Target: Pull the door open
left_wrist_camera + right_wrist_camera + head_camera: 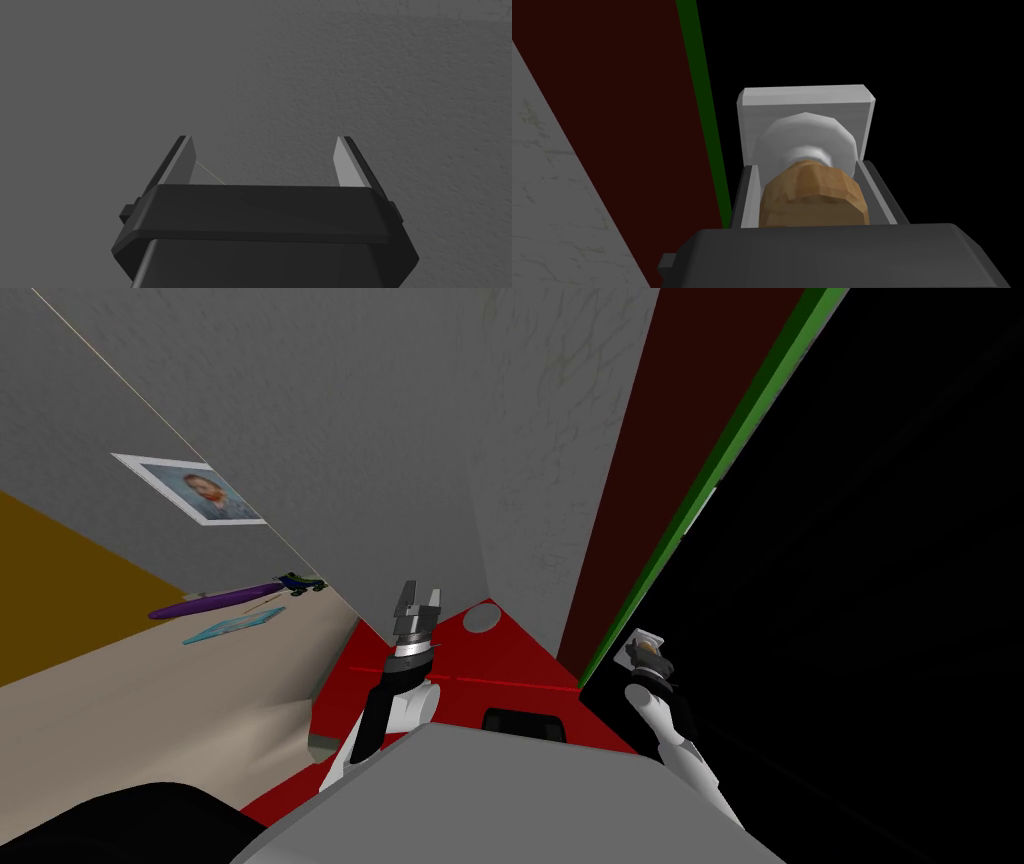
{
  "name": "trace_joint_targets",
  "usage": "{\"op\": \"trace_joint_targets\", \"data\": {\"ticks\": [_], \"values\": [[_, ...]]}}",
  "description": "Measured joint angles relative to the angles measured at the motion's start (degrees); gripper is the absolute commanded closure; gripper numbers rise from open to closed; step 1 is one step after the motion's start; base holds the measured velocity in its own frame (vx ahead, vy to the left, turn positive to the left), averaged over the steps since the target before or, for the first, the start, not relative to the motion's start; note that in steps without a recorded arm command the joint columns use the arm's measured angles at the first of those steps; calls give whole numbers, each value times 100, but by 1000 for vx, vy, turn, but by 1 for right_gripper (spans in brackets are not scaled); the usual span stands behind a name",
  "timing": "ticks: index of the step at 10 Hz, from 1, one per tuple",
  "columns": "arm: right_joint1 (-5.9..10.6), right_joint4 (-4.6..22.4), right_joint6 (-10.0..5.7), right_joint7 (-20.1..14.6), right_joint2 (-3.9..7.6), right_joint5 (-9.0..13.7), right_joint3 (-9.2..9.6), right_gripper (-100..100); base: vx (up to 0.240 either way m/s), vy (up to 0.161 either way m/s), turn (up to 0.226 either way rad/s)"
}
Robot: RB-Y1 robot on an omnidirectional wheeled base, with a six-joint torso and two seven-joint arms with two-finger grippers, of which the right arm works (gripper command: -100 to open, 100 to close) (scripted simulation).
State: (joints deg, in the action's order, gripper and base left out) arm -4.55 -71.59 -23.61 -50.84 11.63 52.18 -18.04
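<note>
The right gripper (pixel 808 167) is closed on the brown door knob (pixel 812 195), with its 2 fingers (pixel 747 192) pressing the knob's sides. Past the knob, a pale grey round collar (pixel 807 137) sits on a light grey backing plate (pixel 807 100). The plate stands against a black area (pixel 937 100), just beside a green strip (pixel 704 110) that borders a dark red panel (pixel 612 100). The door's own face around the plate cannot be made out.

In the head view, the right gripper (pixel 645 646) is low beside the foot of the green strip (pixel 740 438), at the edge of the black area.

The left gripper (pixel 420 593) is raised before a grey wall (pixel 400 438) above a red floor (pixel 520 658). Its 2 fingers (pixel 345 155) are spread wide with nothing between them. A framed portrait (pixel 205 493) hangs on the wall further left.
</note>
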Motion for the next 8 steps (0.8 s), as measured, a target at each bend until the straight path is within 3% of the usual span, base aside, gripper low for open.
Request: {"op": "trace_joint_targets", "data": {"ticks": [4,8], "values": [[-22,-99,32,-85,45,-16,147,100,-211,2,91],[-113,-162,83,-339,132,-58,507,100,-260,0,101]]}}
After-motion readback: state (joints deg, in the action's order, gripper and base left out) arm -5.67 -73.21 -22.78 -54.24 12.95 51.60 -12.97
